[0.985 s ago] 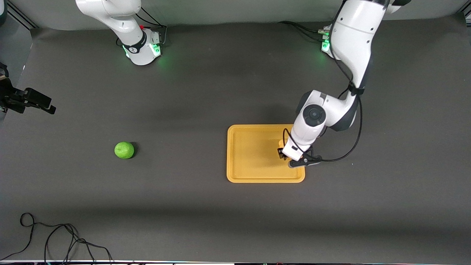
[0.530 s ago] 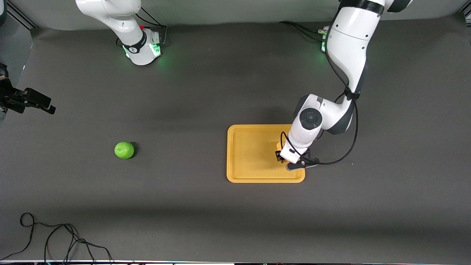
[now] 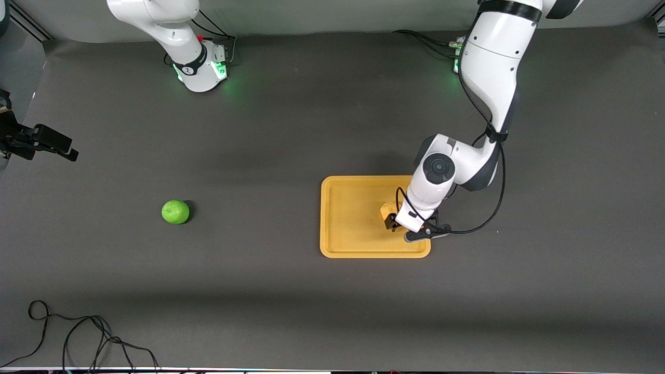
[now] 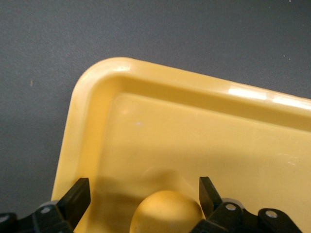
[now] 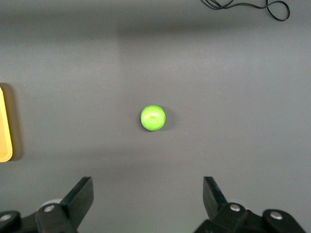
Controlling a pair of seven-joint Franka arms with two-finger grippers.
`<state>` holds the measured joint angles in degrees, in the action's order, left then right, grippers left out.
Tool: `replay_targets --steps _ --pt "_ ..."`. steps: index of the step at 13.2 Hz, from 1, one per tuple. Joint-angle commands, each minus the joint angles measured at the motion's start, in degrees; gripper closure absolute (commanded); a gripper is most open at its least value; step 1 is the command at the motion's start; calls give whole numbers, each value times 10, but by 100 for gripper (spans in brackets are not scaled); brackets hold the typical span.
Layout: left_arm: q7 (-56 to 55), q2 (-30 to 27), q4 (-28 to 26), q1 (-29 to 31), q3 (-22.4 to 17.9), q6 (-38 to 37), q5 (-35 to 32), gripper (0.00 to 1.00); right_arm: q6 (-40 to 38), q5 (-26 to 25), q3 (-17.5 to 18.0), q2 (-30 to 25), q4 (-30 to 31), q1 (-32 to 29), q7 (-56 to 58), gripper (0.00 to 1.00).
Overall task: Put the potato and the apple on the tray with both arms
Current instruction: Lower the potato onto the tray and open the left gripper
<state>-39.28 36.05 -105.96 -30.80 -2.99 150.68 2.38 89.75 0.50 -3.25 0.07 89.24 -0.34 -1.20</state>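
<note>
Yellow-tan and glossy, the potato [image 3: 387, 210] is now seen resting on the floor of the tray [image 3: 353, 249], toward the tray's end nearest the left arm. A second ago it was clamped and almost wholly hidden beneath the wrist; since then the left end effector [image 3: 390, 222] has been spread wide, and more of the potato is exposed in the front view. In the left wrist view the potato [image 4: 166, 212] lies between the two black fingers [image 4: 77, 196], with a gap at its left side, so nothing is gripped. Nothing else is held by the yellow-orange plastic tray [image 4: 97, 97]; its low rim and one rounded corner are shown bare.

Well apart from the tray, toward the right arm's end of the tabletop [image 3: 291, 130], the green apple [image 3: 175, 212] is seen where it lay before. In the right wrist view the apple [image 5: 153, 118] is seen below the right end effector [image 5: 148, 196], whose fingers are held wide apart and empty while that arm waits. A black cable [image 3: 78, 337] lies coiled at the tabletop's edge nearest the front camera.
</note>
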Motion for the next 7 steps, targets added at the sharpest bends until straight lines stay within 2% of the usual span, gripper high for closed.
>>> replay_targets --steps 1,3,7 --pt "-12 -35 12 -6 -10 -66 -4 0 -5 -1 -2 -2 0 0 11 0" --pt "5 -77 13 0 -12 -125 -9 1 -5 -1 -2 -2 0 0 11 0" --pt "118 -163 44 50 -11 -280 -9 1 -5 -1 -2 -2 0 0 11 0"
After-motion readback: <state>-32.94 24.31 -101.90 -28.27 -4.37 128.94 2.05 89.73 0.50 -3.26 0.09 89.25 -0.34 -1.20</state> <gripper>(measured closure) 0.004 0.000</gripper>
